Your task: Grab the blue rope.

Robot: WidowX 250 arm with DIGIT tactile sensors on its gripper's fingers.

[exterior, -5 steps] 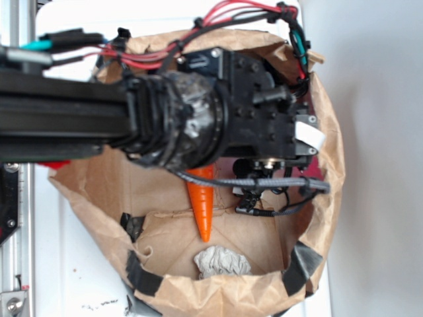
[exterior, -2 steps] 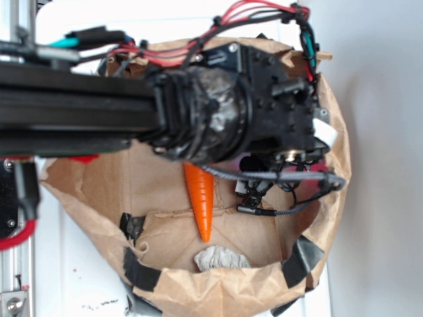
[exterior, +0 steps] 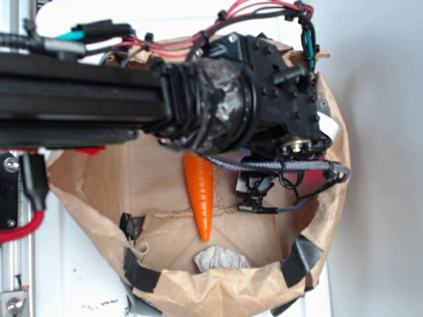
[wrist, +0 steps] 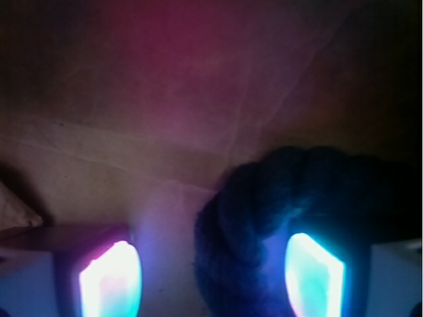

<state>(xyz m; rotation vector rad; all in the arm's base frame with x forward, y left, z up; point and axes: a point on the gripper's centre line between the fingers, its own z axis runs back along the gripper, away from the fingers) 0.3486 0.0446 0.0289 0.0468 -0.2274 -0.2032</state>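
The blue rope [wrist: 264, 218] is a thick, dark navy twisted cord in the wrist view. It curls on the brown paper floor, from the lower middle up and off to the right. My gripper [wrist: 211, 272] stands open just above it. The left fingertip [wrist: 111, 281] is over bare paper. The right fingertip [wrist: 314, 274] sits on the far side of the rope's bend, so part of the rope lies between the fingers. In the exterior view the black wrist housing [exterior: 277, 105] reaches down into the bag and hides the rope.
A brown paper bag [exterior: 218, 290] with black tape patches [exterior: 142, 274] walls in the workspace. Inside lie an orange toy carrot [exterior: 199, 195] and a crumpled grey-white wad [exterior: 221, 259]. A grey braided cable [exterior: 291, 166] hangs under the wrist.
The arm and wrist have shifted to the right and slightly toward the bag's far wall. The carrot and the wad have not moved.
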